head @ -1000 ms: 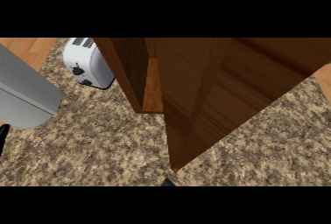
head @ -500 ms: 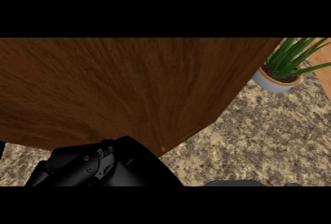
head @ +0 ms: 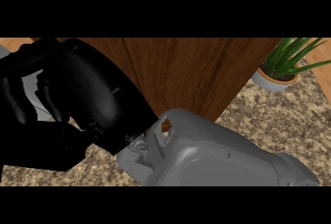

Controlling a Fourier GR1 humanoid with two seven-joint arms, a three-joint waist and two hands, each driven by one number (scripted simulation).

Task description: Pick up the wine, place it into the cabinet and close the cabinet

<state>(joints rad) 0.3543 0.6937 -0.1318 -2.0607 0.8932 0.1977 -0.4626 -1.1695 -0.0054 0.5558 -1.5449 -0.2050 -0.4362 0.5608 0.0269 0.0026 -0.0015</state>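
Right hand (head: pixel 84 100) fills the view's left, seen from the back, over the left edge of the wooden cabinet (head: pixel 187 74); cannot tell how open it is or whether it holds anything; grey forearm (head: pixel 213 162) enters from lower right; wine can't be made out; potted plant (head: pixel 278 72) on the speckled worktop (head: pixel 271 122), right of the cabinet.

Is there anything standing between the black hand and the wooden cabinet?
Nothing visible does. The right hand overlaps the left side of the cabinet, with no gap showing. The potted plant stands aside at the right.
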